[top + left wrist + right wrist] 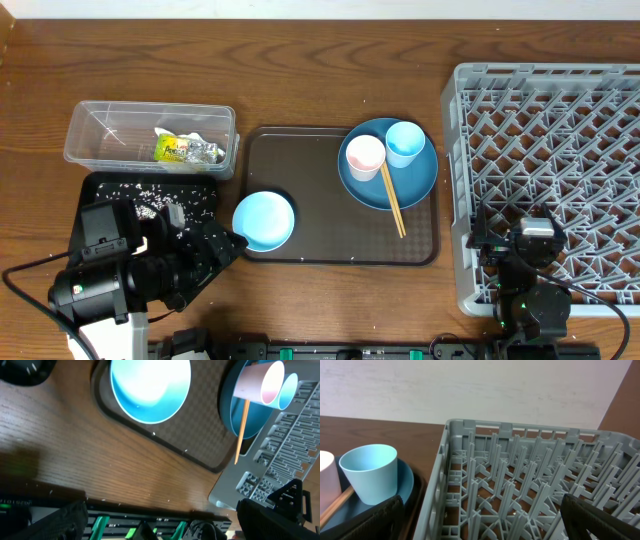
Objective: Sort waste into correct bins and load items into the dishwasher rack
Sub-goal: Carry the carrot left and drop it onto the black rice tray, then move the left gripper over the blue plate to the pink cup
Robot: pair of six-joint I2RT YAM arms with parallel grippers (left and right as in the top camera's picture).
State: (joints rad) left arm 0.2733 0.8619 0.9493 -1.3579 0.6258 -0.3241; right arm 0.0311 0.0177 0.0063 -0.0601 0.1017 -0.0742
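Note:
A crumpled yellow-green and silver wrapper [186, 150] lies in the clear tub [95, 135]. Rice grains [150, 190] are scattered on the black tray [200, 205] in front of it. The small light-blue bowl [264, 220] [150, 387] sits at the front left corner of the brown serving tray. On the blue plate [415, 180] [252, 420] stand a pinkish cup [364, 157] [260, 385] and a light-blue cup [405, 143] [370, 477], with chopsticks [392, 198] [241, 425] leaning off the plate's rim. My left gripper [222, 245] [165, 527] hangs open and empty just left of the bowl. My right gripper [520, 225] [485, 527] is open over the grey rack [560, 120] [520, 470].
The brown serving tray [320, 170] [200, 435] lies between the two bins and the rack. The rack's near wall rises right beside the tray's right edge. Bare wooden table runs along the back and the front edge.

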